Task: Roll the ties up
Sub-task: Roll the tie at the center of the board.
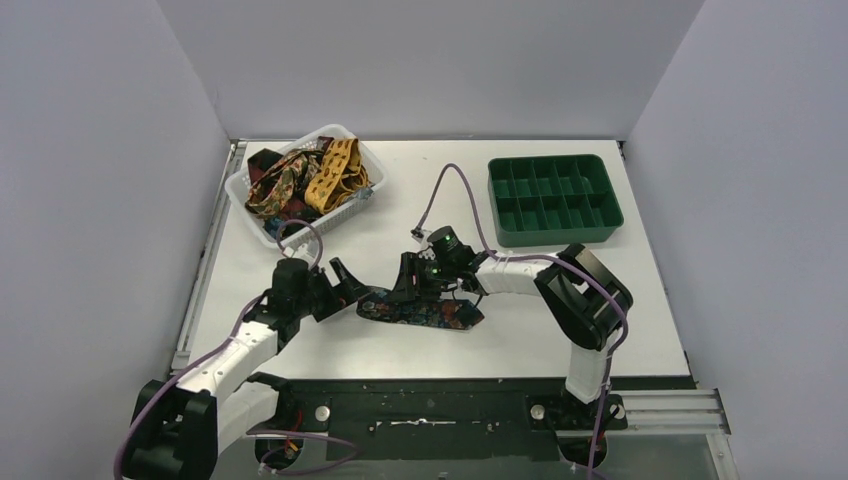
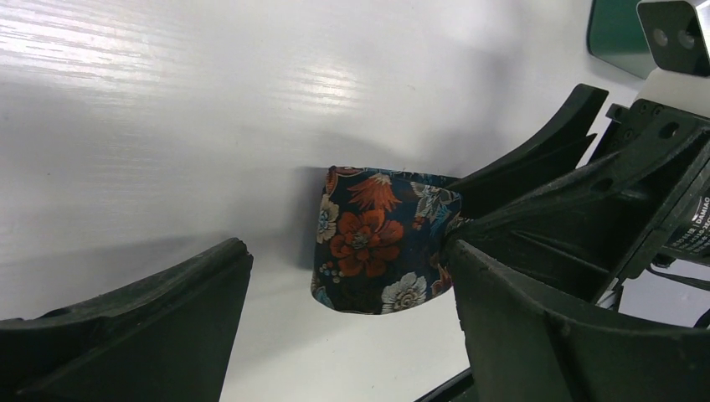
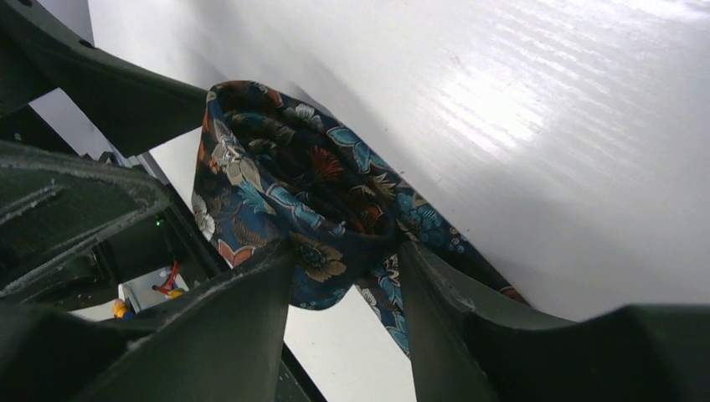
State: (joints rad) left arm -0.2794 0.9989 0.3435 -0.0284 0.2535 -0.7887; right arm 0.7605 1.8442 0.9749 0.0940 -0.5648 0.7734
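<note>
Your right gripper pinches the floral tie, partly rolled, on the table centre; the left gripper gapes beside it (holding nothing). Wind tightly, edges aligned, tail flat.

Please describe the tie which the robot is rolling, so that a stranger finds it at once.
On the white table, look near the front, where the left gripper and the right gripper meet. The tie lies there, partly rolled. It alone is dark blue with orange flowers and lies outside the white basket.
</note>
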